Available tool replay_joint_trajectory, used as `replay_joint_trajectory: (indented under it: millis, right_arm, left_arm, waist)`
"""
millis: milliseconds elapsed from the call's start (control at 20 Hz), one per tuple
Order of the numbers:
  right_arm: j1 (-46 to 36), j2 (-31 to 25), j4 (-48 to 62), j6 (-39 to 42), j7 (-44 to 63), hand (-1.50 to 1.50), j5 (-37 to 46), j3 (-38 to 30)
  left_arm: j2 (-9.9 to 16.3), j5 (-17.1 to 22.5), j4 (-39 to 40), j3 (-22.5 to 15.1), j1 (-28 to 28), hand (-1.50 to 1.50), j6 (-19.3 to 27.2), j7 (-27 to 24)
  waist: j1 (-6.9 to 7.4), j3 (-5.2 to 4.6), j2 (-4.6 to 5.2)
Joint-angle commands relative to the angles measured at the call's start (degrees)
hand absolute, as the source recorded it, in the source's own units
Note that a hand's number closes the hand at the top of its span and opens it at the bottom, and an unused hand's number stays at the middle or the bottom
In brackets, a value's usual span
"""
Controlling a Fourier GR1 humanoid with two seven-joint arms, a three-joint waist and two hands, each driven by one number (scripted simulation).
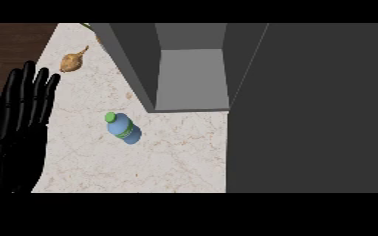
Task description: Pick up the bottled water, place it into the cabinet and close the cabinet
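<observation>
From my head view I see the bottled water [122,128] standing on the pale marbled table [170,155], left of centre in the frame and a little below the middle. It is a small bottle with a translucent blue body, a bright green cap at its upper left end and a green label band round its middle; seen from steeply above, it leans toward the lower right of the frame, with a faint shadow beneath it. Nothing touches it. Above and to the right of it sits the grey cabinet [192,75], its opening showing a lighter grey inner floor and darker side walls, the front lower edge lying just above the bottle's place. The cabinet door [303,110] stands open and fills the whole right side of the frame as a broad dark grey panel. At the left edge my left hand [22,115] shows, black, its fingers straight and pointing toward the top of the frame, holding nothing and well apart from the bottle. In the upper left, a brownish, onion-like vegetable [71,62] with a thin stem lies on the table, near the cabinet's left wall. My right hand shows nowhere in this view.
</observation>
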Motion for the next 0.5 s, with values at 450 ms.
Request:
replay_joint_trajectory:
  millis: [450]
  right_arm:
    - [17.0,-2.7,-16.0,9.6,8.3,-1.5,-9.8,6.7]
  left_arm:
    - [0.8,16.2,7.4,3.7,-6.0,-1.5,-5.9,9.3]
  waist:
    - [0.74,0.29,0.53]
